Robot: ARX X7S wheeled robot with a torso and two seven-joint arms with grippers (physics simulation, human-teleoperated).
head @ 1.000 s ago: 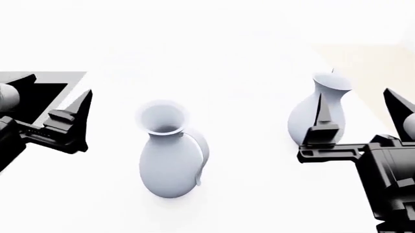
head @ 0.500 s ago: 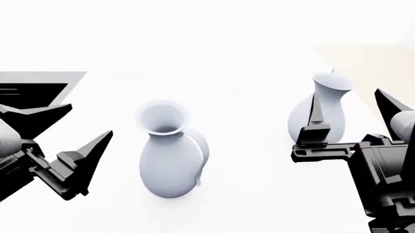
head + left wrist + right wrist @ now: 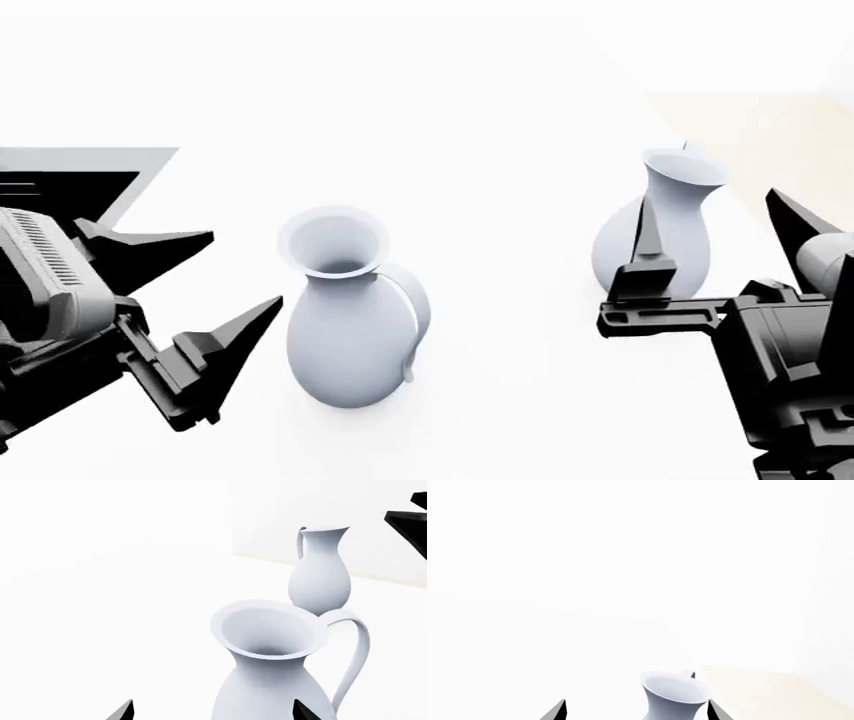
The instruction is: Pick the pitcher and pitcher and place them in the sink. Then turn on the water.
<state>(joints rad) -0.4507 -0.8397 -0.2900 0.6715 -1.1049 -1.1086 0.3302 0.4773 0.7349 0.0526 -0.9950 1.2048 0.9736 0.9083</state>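
Nearest the robot in the head view, the left gripper (image 3: 220, 290) hangs with its jaws spread wide and empty, tips aimed at the fatter pitcher (image 3: 350, 325), which stands upright on the white counter (image 3: 507, 400) just beside those tips but apart from them. In the left wrist view that same jug fills the foreground, its flared mouth and loop handle plain, with one fingertip (image 3: 123, 711) out to one side of the belly and the other dark tip lying over the belly's edge, so the jaws are lined up on it but have not closed round it. The right gripper (image 3: 727, 230) is likewise open and holds nothing; its fingers are still short of the slimmer-necked pitcher (image 3: 663, 235), which stands beyond their tips. Farthest off at the left edge shows a dark corner of the sink (image 3: 100, 170), well apart from both jugs. The step in hand looks to be the approach to grasp, both pitchers yet to be lifted. The next move probably calls for pushing the left jaws forward about the neck or belly, clear of the handle, then closing.
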